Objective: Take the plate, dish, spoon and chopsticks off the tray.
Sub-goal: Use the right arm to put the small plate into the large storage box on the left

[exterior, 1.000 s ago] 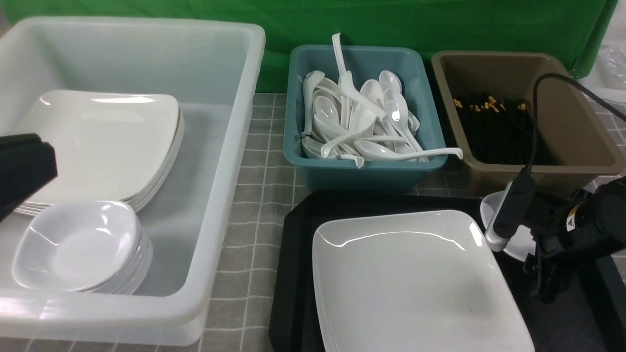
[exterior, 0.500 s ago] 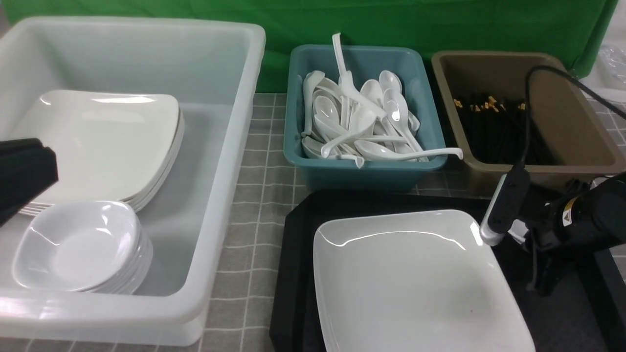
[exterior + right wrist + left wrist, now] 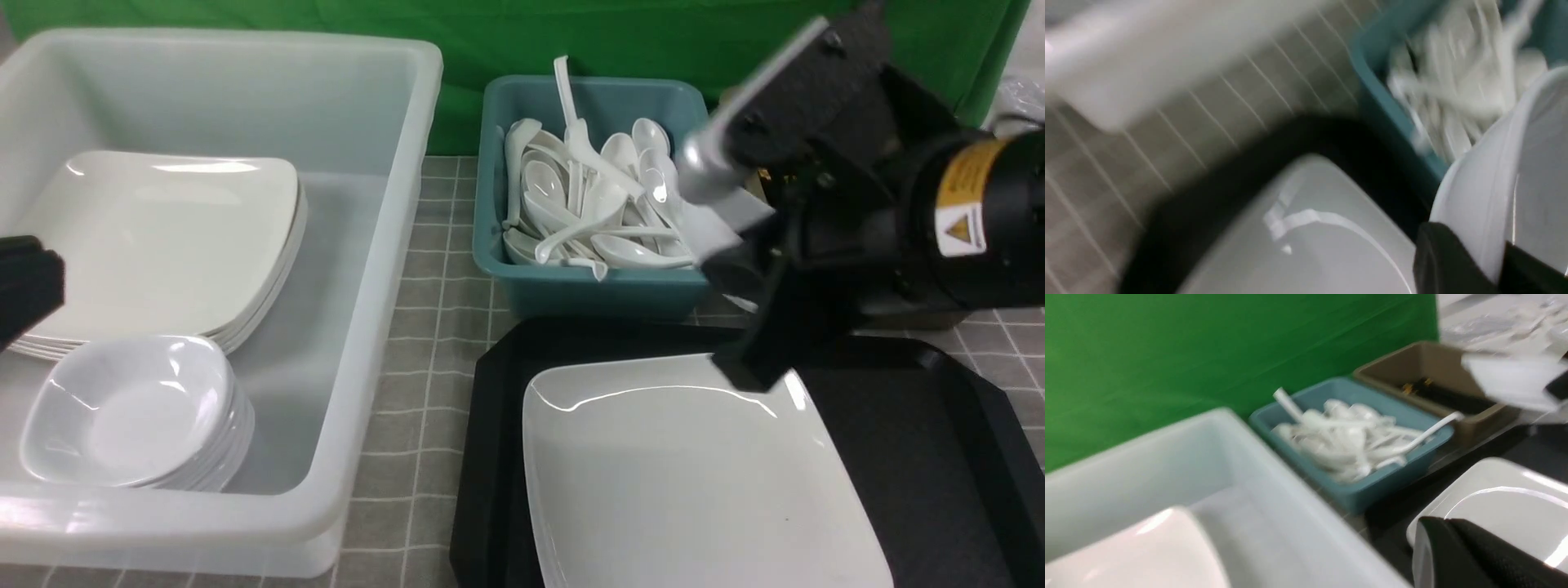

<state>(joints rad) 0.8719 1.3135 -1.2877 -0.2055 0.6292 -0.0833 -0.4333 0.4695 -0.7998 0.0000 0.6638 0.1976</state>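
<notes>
The right gripper (image 3: 1492,269) is clamped on the rim of one small glossy white rounded-square dish (image 3: 1527,163), with a black finger on either side. Only the blurred right wrist view shows that grip. In the front view the arm hangs above the far edge of the big black rectangular plastic tray (image 3: 914,441) and hides nearly all of the dish. The left wrist view catches the dish only as a white smear.

One large glossy white square plate (image 3: 686,474) lies on the tray's left half, its near edge cut off.

Beyond the tray's far edge, a teal plastic tub (image 3: 596,290) holds white soup spoons (image 3: 596,204), too tangled to count. A brown plastic tub (image 3: 1412,361) holds black chopsticks (image 3: 1449,396); the arm covers most of it from the front.

The left gripper (image 3: 24,282) is closed, with nothing seen in it. It sits over the translucent white tub (image 3: 375,286), which holds one stack of plates (image 3: 163,237) and one stack of small bowls (image 3: 122,408).
</notes>
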